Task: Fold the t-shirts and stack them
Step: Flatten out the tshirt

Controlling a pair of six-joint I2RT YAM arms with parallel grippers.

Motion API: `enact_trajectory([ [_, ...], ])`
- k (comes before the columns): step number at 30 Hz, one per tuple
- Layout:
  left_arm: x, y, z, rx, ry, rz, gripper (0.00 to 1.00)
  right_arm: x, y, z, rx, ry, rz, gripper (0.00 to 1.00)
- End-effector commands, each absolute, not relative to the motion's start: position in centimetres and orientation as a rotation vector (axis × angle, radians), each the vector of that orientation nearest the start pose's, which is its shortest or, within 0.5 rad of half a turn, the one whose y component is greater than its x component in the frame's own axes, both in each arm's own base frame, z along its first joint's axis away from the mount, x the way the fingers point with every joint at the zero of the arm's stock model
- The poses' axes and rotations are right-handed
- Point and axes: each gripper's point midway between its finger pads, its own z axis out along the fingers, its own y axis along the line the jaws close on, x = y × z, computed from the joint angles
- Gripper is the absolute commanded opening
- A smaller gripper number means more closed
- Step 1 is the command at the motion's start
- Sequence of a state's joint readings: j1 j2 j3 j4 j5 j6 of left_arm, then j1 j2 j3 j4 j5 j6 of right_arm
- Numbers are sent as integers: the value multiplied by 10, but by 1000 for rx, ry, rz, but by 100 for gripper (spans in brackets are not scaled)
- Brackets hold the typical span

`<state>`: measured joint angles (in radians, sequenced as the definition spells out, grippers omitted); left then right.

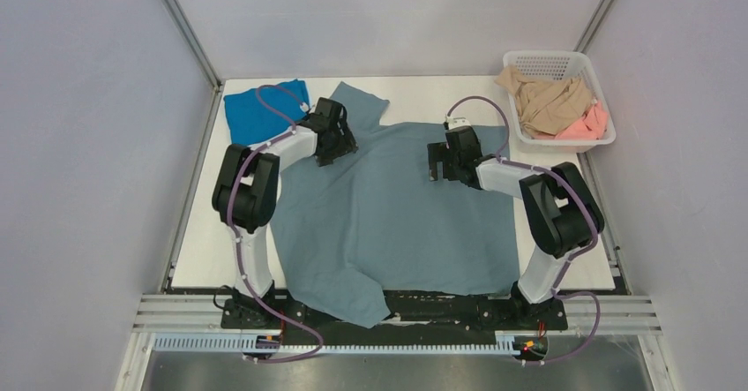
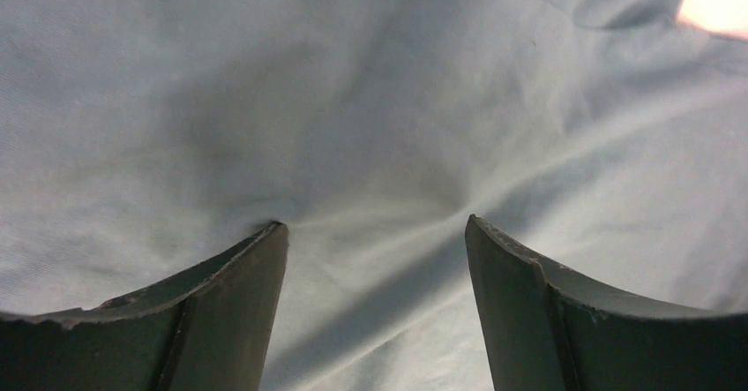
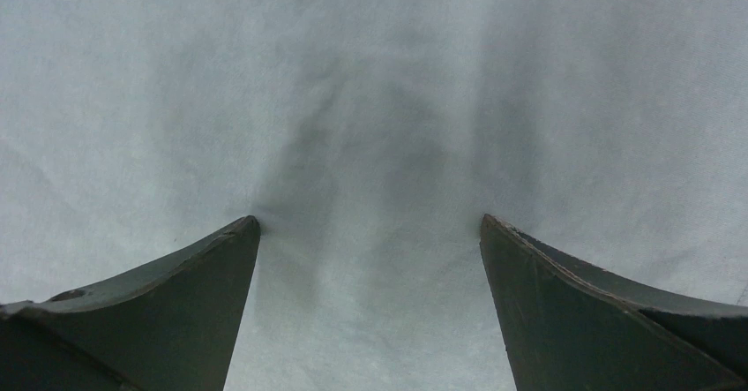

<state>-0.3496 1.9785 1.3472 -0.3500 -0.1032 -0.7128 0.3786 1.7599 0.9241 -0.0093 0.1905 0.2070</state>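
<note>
The large dusty grey-blue t-shirt [image 1: 397,214] lies spread over the table's middle, one sleeve pointing to the far edge and the other hanging over the near edge. My left gripper [image 1: 338,144] is open, its fingertips pressed down on the shirt's far left part [image 2: 379,126]. My right gripper [image 1: 438,161] is open, its fingertips pressed on the shirt's far right part [image 3: 370,100]. A folded bright blue t-shirt [image 1: 256,113] lies at the far left corner. Tan [image 1: 542,100] and pink [image 1: 589,124] t-shirts lie crumpled in the basket.
A white plastic basket [image 1: 564,60] stands at the far right corner. White table [image 1: 564,206] shows to the right of the shirt and along the left edge [image 1: 220,241]. Grey walls enclose the table on three sides.
</note>
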Motion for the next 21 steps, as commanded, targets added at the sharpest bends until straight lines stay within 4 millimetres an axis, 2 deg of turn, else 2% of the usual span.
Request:
enact_trajectory([
  [1, 458, -154, 7, -534, 2581, -200, 81, 422, 125, 9, -80, 2391, 37, 98],
  [5, 487, -151, 2, -550, 2595, -211, 81, 451, 122, 5, -79, 2377, 19, 98],
  [11, 536, -160, 10, -494, 2565, -233, 81, 496, 121, 23, -67, 2308, 4, 98],
  [13, 549, -164, 7, -471, 2559, -238, 81, 511, 126, 39, -85, 2268, 13, 98],
  [15, 562, -169, 10, -442, 2550, -258, 81, 517, 129, 52, -107, 2259, 20, 98],
  [17, 567, -175, 16, -405, 2563, -287, 81, 520, 134, 76, -118, 2220, 46, 98],
  [19, 566, -182, 28, -383, 2559, -329, 81, 514, 135, 99, -117, 2177, 68, 98],
  [21, 560, -190, 56, -331, 2532, -358, 81, 500, 134, 123, -108, 2129, 86, 98],
])
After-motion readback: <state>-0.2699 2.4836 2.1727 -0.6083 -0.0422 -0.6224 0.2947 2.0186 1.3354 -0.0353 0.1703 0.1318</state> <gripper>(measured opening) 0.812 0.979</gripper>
